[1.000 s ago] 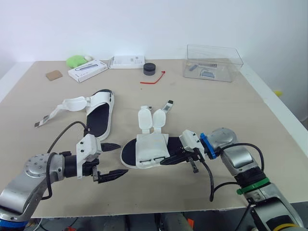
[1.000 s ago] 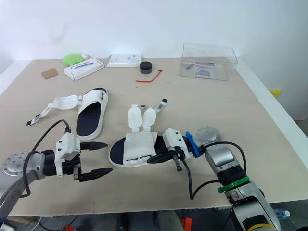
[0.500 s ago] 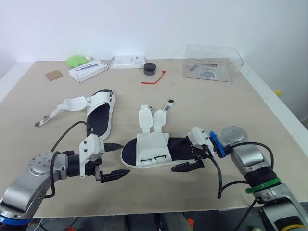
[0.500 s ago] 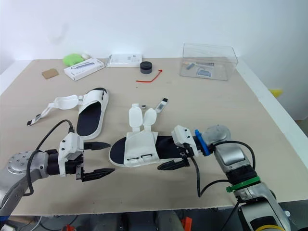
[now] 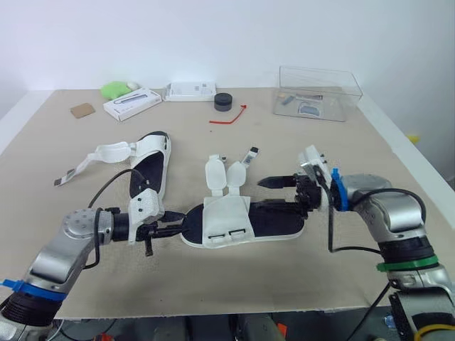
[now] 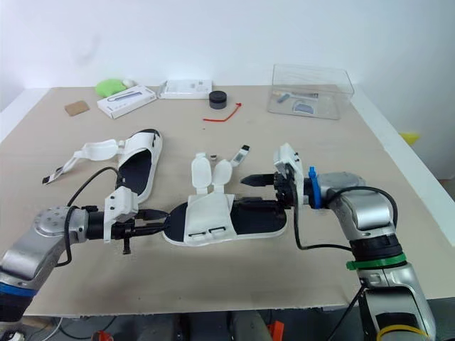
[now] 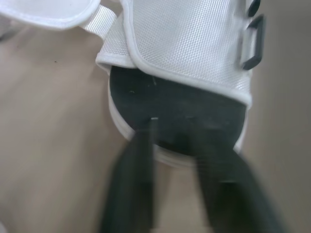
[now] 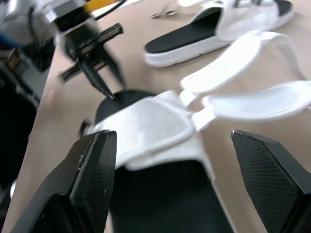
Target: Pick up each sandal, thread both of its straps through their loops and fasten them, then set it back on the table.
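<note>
The near sandal (image 5: 242, 222), white with a black footbed, lies flat mid-table, its two straps (image 5: 224, 174) flipped open toward the far side. My left gripper (image 5: 169, 229) is shut on the rim of its toe end; in the left wrist view the black fingers (image 7: 141, 160) overlap the sole (image 7: 180, 116). My right gripper (image 5: 284, 195) stands open just over the heel, holding nothing. The second sandal (image 5: 151, 167) lies further left, its strap (image 5: 106, 152) spread out to the side.
Along the far edge stand a clear plastic box (image 5: 316, 92), a black puck (image 5: 223, 101), a red cord (image 5: 227, 117), two white boxes (image 5: 130, 104), a green object (image 5: 114, 89) and a brown square (image 5: 82, 111).
My right gripper let go of the sandal's heel, opened and moved up and toward the far side. My left gripper moved in to the toe end and shut there.
</note>
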You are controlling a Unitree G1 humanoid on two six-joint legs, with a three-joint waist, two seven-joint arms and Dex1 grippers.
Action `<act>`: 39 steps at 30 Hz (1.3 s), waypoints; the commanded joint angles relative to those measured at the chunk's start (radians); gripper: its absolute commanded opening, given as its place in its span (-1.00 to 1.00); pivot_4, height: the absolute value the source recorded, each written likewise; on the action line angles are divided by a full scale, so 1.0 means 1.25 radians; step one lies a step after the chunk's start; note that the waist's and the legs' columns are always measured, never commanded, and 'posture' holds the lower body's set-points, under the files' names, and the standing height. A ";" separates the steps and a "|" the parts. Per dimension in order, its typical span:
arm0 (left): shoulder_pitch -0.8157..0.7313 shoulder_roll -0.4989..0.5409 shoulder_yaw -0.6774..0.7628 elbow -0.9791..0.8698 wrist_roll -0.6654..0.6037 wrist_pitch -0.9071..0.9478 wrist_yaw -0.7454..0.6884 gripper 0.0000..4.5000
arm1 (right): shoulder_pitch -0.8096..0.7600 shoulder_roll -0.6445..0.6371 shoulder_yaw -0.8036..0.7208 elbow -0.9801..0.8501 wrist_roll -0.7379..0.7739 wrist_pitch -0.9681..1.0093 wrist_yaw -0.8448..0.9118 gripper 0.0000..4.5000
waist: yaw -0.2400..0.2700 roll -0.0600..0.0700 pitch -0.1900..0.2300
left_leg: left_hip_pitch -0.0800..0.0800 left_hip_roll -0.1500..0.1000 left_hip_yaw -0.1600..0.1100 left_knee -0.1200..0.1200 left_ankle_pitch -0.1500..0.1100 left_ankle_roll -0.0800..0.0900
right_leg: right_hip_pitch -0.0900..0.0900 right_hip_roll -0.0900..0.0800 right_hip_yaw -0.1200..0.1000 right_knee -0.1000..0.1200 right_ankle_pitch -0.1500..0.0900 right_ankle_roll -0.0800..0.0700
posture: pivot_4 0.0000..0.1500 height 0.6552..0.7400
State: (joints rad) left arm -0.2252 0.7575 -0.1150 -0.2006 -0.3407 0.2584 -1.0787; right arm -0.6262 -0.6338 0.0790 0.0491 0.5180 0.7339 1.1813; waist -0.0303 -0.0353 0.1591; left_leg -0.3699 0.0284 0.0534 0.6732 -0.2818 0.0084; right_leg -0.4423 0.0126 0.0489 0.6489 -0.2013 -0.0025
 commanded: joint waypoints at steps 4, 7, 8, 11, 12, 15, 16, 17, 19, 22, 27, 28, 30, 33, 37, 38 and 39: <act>-0.029 -0.019 -0.031 0.025 0.043 -0.050 -0.016 -0.98 | -0.158 0.108 -0.052 0.134 0.040 0.281 -0.192 0.80 | -0.001 0.000 0.000 | -0.001 -0.001 0.001 0.000 0.000 0.000 | -0.001 -0.001 0.001 0.000 0.001 0.000 | 1.00 1.00; -0.033 -0.020 -0.035 0.027 0.052 -0.061 -0.026 -0.98 | -0.230 0.145 -0.085 0.244 0.049 0.372 -0.243 0.80 | 0.001 0.000 0.000 | -0.002 -0.001 0.000 0.000 0.000 0.000 | -0.001 -0.001 0.000 -0.001 0.001 0.000 | 1.00 1.00; -0.035 -0.020 -0.037 0.028 0.055 -0.065 -0.029 -0.98 | -0.249 0.154 -0.094 0.278 0.051 0.399 -0.255 0.80 | 0.001 0.000 0.000 | -0.002 -0.001 0.000 0.000 0.000 0.000 | -0.001 -0.001 0.000 -0.001 0.001 0.000 | 1.00 1.00; -0.037 -0.023 -0.036 0.026 0.060 -0.071 -0.031 -0.98 | -0.313 0.186 -0.131 0.388 0.060 0.468 -0.288 0.80 | 0.000 0.000 0.000 | -0.003 -0.001 0.000 0.000 0.000 0.000 | -0.001 -0.001 0.000 -0.001 0.001 0.000 | 1.00 1.00; -0.037 -0.023 -0.035 0.025 0.061 -0.071 -0.032 -0.98 | -0.340 0.201 -0.154 0.429 0.066 0.489 -0.301 0.80 | 0.000 0.000 0.000 | -0.003 -0.001 0.000 0.000 0.000 0.000 | -0.001 -0.001 0.000 -0.001 0.001 0.000 | 1.00 1.00; -0.037 -0.023 -0.036 0.022 0.067 -0.078 -0.034 -0.98 | -0.400 0.235 -0.203 0.527 0.062 0.514 -0.347 0.80 | -0.003 0.000 0.000 | -0.003 -0.001 0.000 0.000 0.000 0.001 | -0.001 -0.001 0.000 -0.001 0.001 0.000 | 1.00 1.00; -0.035 -0.024 -0.036 0.018 0.066 -0.077 -0.032 -0.98 | -0.421 0.245 -0.223 0.573 0.056 0.511 -0.371 0.80 | -0.004 0.000 0.000 | -0.003 -0.001 0.000 0.000 0.000 0.001 | -0.002 -0.001 0.000 -0.001 0.001 0.000 | 1.00 1.00; -0.034 -0.025 -0.036 0.015 0.066 -0.075 -0.032 -0.98 | -0.440 0.254 -0.245 0.615 0.052 0.504 -0.396 0.80 | -0.004 0.000 0.000 | -0.003 0.000 0.000 0.000 0.000 0.001 | -0.002 -0.002 0.000 -0.001 0.001 0.000 | 1.00 1.00; -0.031 -0.026 -0.035 0.009 0.066 -0.075 -0.030 -0.98 | -0.470 0.265 -0.287 0.682 0.052 0.485 -0.434 0.80 | -0.008 0.000 0.000 | -0.003 0.000 0.000 0.000 0.000 0.001 | -0.002 -0.001 0.000 -0.001 0.001 0.000 | 1.00 1.00; -0.025 -0.027 -0.034 0.005 0.067 -0.075 -0.028 -0.98 | -0.501 0.271 -0.328 0.747 0.052 0.440 -0.465 0.80 | -0.010 0.000 0.000 | -0.004 0.000 -0.001 -0.001 0.000 0.001 | -0.001 -0.002 -0.001 -0.002 0.001 0.000 | 1.00 1.00; -0.012 -0.025 -0.030 -0.005 0.068 -0.076 -0.021 -0.98 | -0.527 0.281 -0.360 0.819 0.041 0.365 -0.503 0.80 | -0.013 0.000 0.000 | -0.004 -0.001 0.000 -0.001 -0.001 0.001 | -0.002 -0.003 0.000 -0.002 0.001 0.000 | 1.00 1.00; -0.010 -0.025 -0.031 -0.006 0.069 -0.076 -0.020 -1.00 | -0.526 0.284 -0.365 0.827 0.037 0.339 -0.519 0.69 | -0.013 0.000 0.000 | -0.004 -0.001 0.000 -0.001 -0.001 0.001 | -0.002 -0.003 0.000 -0.002 0.001 0.000 | 1.00 1.00; -0.005 -0.024 -0.031 -0.011 0.069 -0.076 -0.018 -1.00 | -0.527 0.287 -0.379 0.844 0.036 0.309 -0.537 0.44 | -0.013 0.000 0.000 | -0.004 -0.001 0.000 -0.001 -0.001 0.001 | -0.002 -0.003 0.000 -0.002 0.001 0.001 | 1.00 1.00; -0.001 -0.024 -0.032 -0.013 0.068 -0.076 -0.017 -1.00 | -0.528 0.289 -0.376 0.850 0.034 0.289 -0.517 -0.20 | -0.013 0.000 0.000 | -0.004 0.000 -0.001 -0.001 -0.001 0.001 | -0.002 -0.003 0.000 -0.002 0.001 0.000 | 1.00 1.00; -0.003 -0.025 -0.031 -0.011 0.068 -0.075 -0.016 -1.00 | -0.520 0.294 -0.329 0.840 0.000 0.261 -0.472 -0.98 | -0.013 0.000 0.000 | -0.004 0.000 0.000 -0.001 -0.001 0.001 | -0.002 -0.003 0.000 -0.002 0.001 0.000 | 1.00 1.00; -0.003 -0.025 -0.031 -0.011 0.068 -0.075 -0.016 -1.00 | -0.517 0.295 -0.314 0.833 -0.009 0.252 -0.452 -0.98 | -0.013 0.000 0.000 | -0.004 0.000 0.000 -0.001 -0.001 0.001 | -0.002 -0.003 0.000 -0.002 0.001 0.000 | 1.00 1.00; -0.003 -0.026 -0.031 -0.010 0.067 -0.075 -0.016 -1.00 | -0.510 0.296 -0.291 0.814 -0.024 0.228 -0.420 -0.98 | -0.013 0.000 0.000 | -0.004 0.000 0.000 -0.001 -0.001 0.001 | -0.002 -0.003 0.000 -0.002 0.001 0.000 | 1.00 1.00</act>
State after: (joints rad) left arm -0.2320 0.7228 -0.1594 -0.1962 -0.2608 0.1723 -1.0986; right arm -1.2556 -0.2656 -0.3089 1.1188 0.5024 1.0569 0.5975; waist -0.0466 -0.0350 0.1590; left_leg -0.3748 0.0280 0.0528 0.6721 -0.2827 0.0096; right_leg -0.4444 0.0102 0.0485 0.6461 -0.1998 -0.0019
